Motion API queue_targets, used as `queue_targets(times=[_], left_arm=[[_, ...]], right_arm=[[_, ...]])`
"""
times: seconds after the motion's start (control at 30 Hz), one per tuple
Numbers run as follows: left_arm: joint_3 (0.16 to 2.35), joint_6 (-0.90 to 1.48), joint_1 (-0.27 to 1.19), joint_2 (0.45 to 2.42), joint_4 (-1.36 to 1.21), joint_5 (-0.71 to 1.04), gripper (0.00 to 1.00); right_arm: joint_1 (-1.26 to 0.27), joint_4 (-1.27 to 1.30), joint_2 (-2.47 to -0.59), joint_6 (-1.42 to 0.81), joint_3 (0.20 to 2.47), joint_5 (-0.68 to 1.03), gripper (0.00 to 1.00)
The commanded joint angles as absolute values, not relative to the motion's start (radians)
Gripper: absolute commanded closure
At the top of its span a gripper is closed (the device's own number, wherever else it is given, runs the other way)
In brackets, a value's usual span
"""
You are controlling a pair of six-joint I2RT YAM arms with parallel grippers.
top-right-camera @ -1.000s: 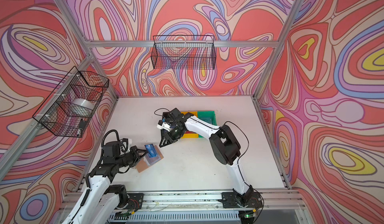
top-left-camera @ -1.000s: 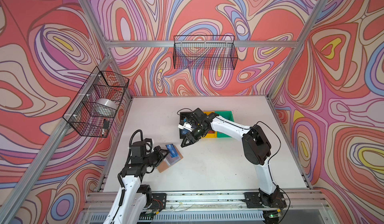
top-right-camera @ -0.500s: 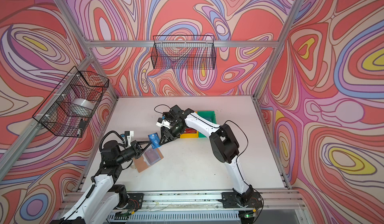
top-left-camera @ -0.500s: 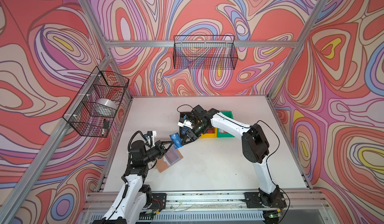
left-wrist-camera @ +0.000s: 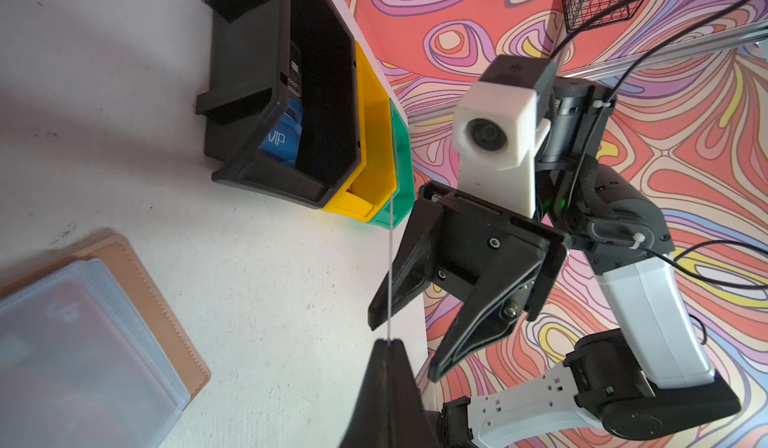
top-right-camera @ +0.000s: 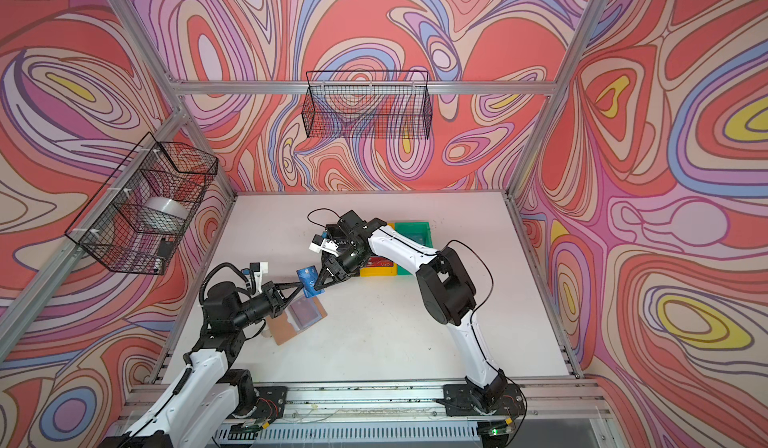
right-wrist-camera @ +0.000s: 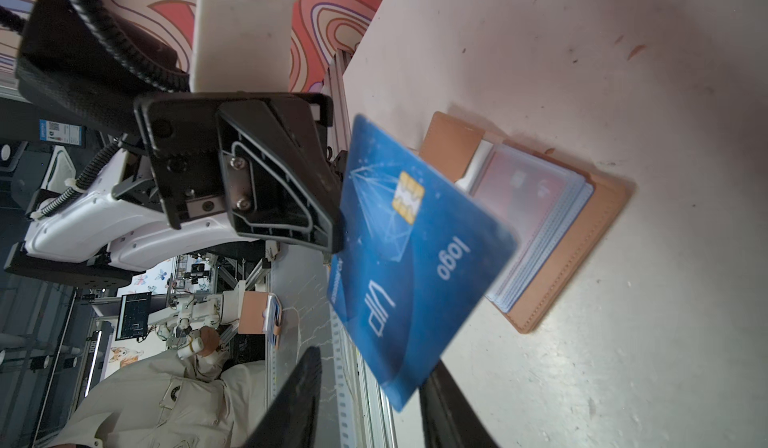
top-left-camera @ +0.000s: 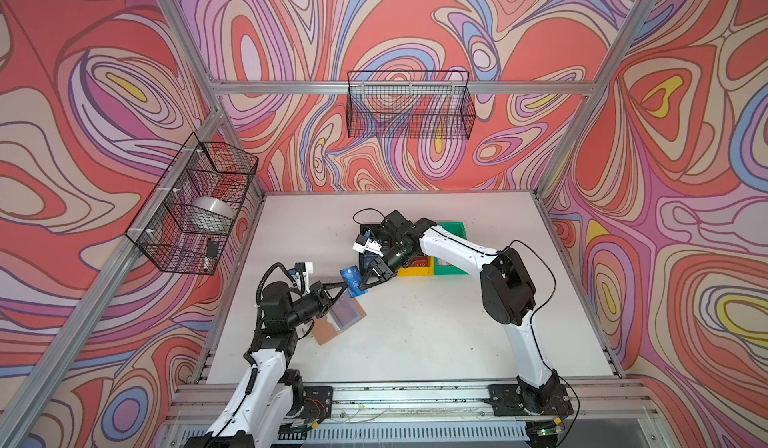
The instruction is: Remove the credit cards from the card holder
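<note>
In both top views my left gripper (top-left-camera: pixel 343 285) is clamped on the blue card (top-left-camera: pixel 353 282). It holds the card above the table (top-left-camera: pixel 415 342), left of centre and just beyond the card holder (top-left-camera: pixel 345 313), which lies open at the near left. My right gripper (top-right-camera: pixel 320 285) meets the card's right edge.

From the left wrist, the card (left-wrist-camera: pixel 390 279) shows edge-on, a thin line rising from my closed left fingers. My right gripper's (left-wrist-camera: pixel 409 346) jaws are spread beside it. A second blue card (left-wrist-camera: pixel 278 138) sits in the black bin (left-wrist-camera: pixel 249 72).

From the right wrist, the card's (right-wrist-camera: pixel 415 250) corner lies between my parted right fingers (right-wrist-camera: pixel 299 392). I cannot tell whether they touch it.
</note>
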State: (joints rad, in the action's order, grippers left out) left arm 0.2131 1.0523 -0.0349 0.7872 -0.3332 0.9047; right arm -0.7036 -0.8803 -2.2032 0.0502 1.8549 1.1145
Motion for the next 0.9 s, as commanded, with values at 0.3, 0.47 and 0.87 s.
queue_targets(times=[0.3,0.47,0.87], left_arm=[[0.176,1.064,-0.033,0.793,-0.360,0.905,1.00],[0.173,1.066,-0.026,0.798,-0.357,0.899,1.00],[0.230,0.976,-0.025,0.765,-0.112,0.840,0.71]], right_arm=[[-0.707,-0.787,-2.227,0.011,1.854,1.261,0.82],[-0.706,-0.828,-2.251,0.031,1.893,1.272,1.00],[-0.685,-1.144,-2.262,0.248,2.038,1.061,1.00]])
